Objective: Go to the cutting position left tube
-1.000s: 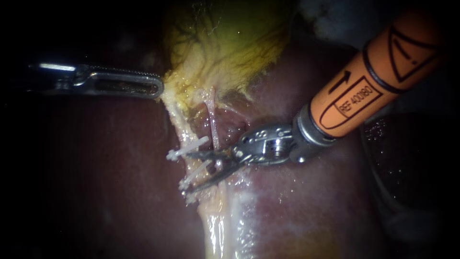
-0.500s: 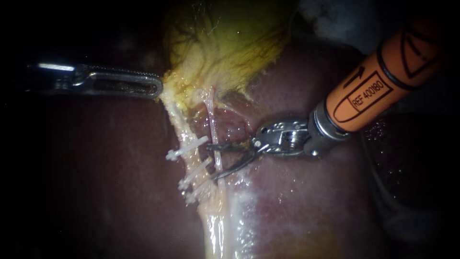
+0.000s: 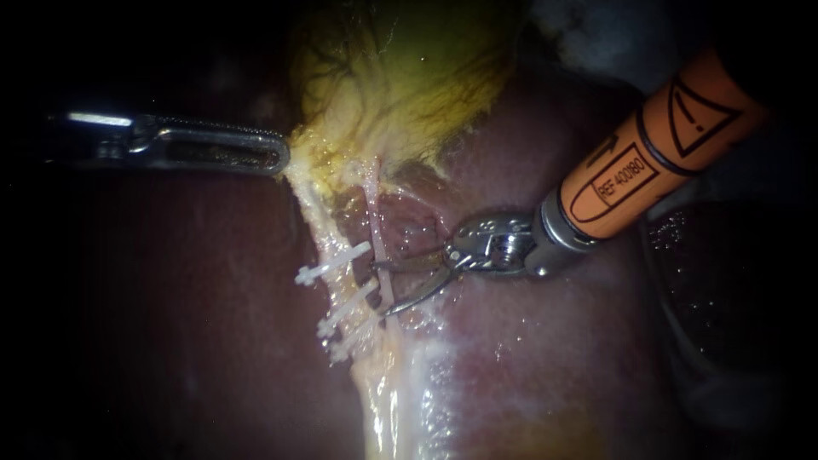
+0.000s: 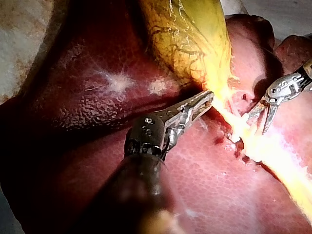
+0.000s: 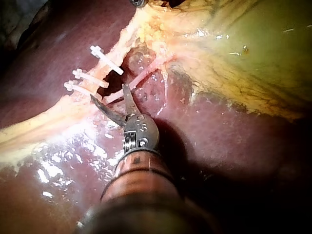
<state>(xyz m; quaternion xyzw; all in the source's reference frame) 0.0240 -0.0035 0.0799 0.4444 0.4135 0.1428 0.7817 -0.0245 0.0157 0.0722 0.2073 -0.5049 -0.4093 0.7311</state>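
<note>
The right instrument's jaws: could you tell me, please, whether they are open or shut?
Open. On the right instrument, the jaws spread in a V with a clear gap in the endoscope and right wrist views.

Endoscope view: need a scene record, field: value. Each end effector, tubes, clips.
left instrument: jaws shut on the edge of the gallbladder
right instrument: curved blades, open, tips at the thin tube
left tube: carries the white clips, lies beyond the blade tips, not between them
white clips: three, side by side across the left tube
liver: under both tubes, wet
</note>
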